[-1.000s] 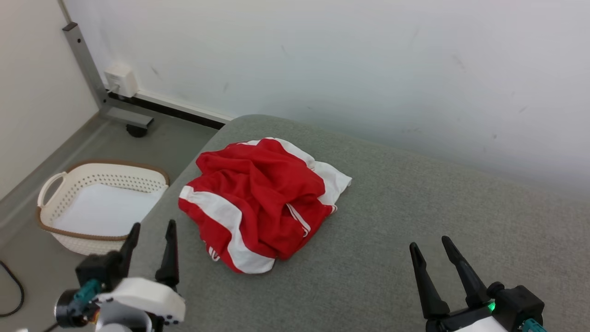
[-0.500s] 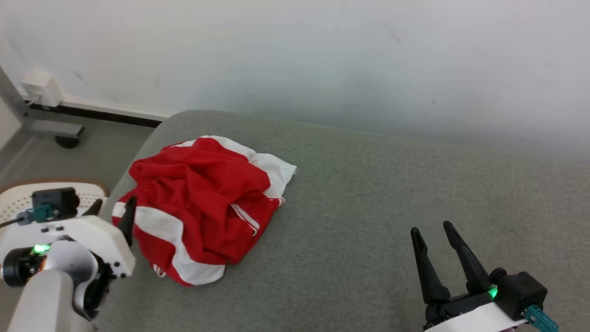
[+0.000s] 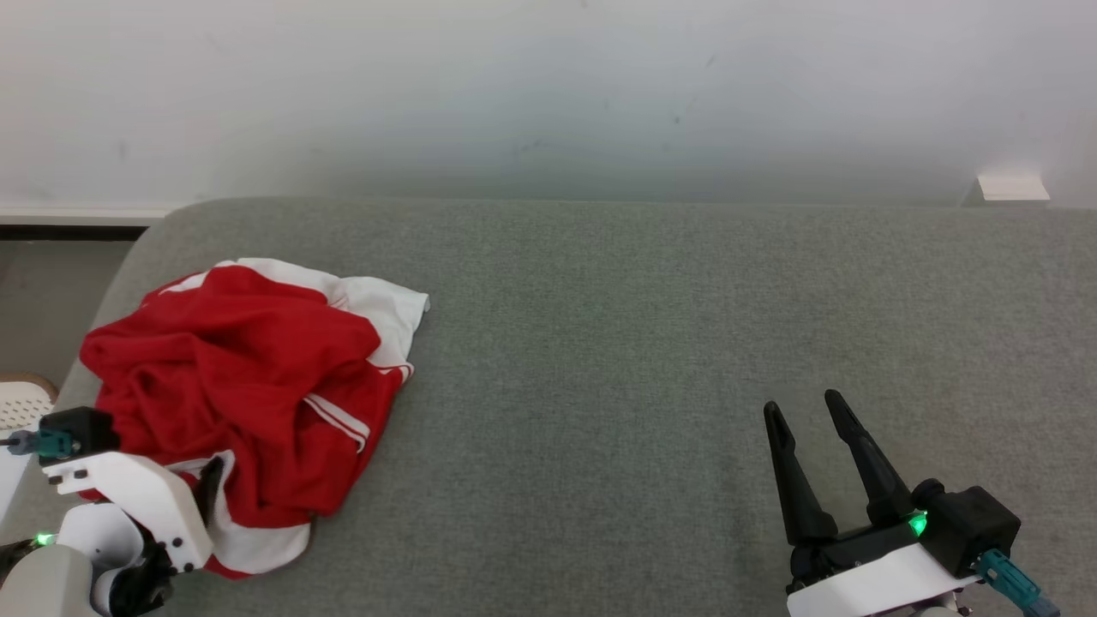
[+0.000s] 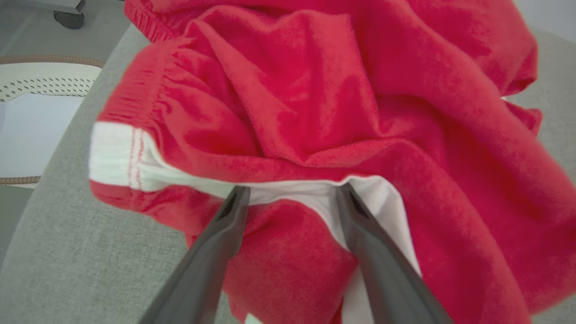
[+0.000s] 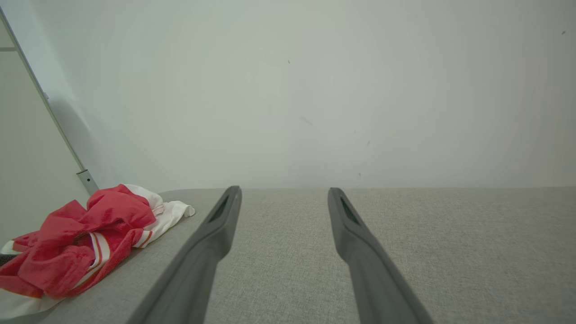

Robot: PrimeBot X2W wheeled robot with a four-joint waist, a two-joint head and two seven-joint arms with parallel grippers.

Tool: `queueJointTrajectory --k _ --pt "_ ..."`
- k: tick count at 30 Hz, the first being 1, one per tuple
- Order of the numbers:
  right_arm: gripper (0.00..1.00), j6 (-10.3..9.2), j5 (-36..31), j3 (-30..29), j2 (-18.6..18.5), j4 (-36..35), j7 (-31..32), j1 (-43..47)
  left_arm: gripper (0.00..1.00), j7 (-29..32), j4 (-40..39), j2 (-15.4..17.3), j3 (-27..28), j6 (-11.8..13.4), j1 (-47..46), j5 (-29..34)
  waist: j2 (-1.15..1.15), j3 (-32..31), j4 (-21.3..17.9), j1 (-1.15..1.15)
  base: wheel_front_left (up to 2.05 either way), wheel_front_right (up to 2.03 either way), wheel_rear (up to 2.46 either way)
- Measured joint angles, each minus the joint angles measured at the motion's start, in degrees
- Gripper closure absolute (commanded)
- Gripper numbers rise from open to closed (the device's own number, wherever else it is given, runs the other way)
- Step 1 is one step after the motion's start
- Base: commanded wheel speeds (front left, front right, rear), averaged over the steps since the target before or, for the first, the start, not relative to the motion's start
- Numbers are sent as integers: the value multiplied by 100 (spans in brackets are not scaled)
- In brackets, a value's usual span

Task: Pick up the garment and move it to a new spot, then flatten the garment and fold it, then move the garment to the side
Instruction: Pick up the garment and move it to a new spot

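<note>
Garment (image 3: 240,386) red with white bands; crumpled in a heap

The garment (image 3: 231,368) is red with broad white bands and thin white stripes, and it lies crumpled in 1 loose heap, not spread flat. It sits at the left end of the grey padded surface (image 3: 651,360), near the rounded far corner, with a white panel poking out to the right.
</note>
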Motion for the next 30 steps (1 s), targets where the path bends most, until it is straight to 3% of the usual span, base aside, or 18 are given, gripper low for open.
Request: queueJointTrajectory --k 1,7,16,30 --pt "0 0 0 11 4 2 0 -8 100 -31 51 16 -13 -1 -1 -22 0 28 -38 0 0 0 0" --pt "0 0 1 -27 5 14 0 -15 100 -247 177 140 -186 -9 -26 -141 0 57 -114 0 0 0 0" --pt "0 0 36 -47 3 51 0 68 100 -486 -23 231 -606 -10 -40 -252 0 -228 118 0 0 0 0" --pt "0 1 164 -52 4 21 0 269 100 -588 -1880 550 -1067 -10 -412 -305 0 -714 688 0 0 0 0"
